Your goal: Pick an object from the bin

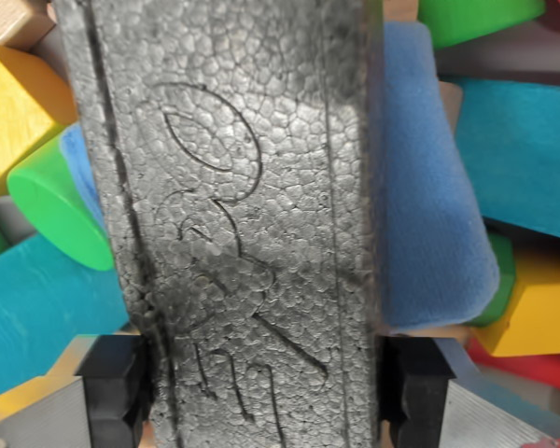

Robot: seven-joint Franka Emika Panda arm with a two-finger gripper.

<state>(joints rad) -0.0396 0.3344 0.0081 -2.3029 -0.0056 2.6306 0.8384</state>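
1. While my claw [266, 392] sits clamped on the grey foam block [238, 215], one black finger [112, 387] on each side at the bottom of the wrist view, that block fills the middle of the frame.
2. It looks like it's above the pile, but I can't tell if it's fully clear of the bin.
3. Worry one: I'm gripping near one end, so the long block could swing or twist out.
4. Worry two: foam squishes, so the hold might go slack.
5. Worry three: it could snag the blue sponge [434, 187] or green cylinder [61, 201] right beside it and drag them along.
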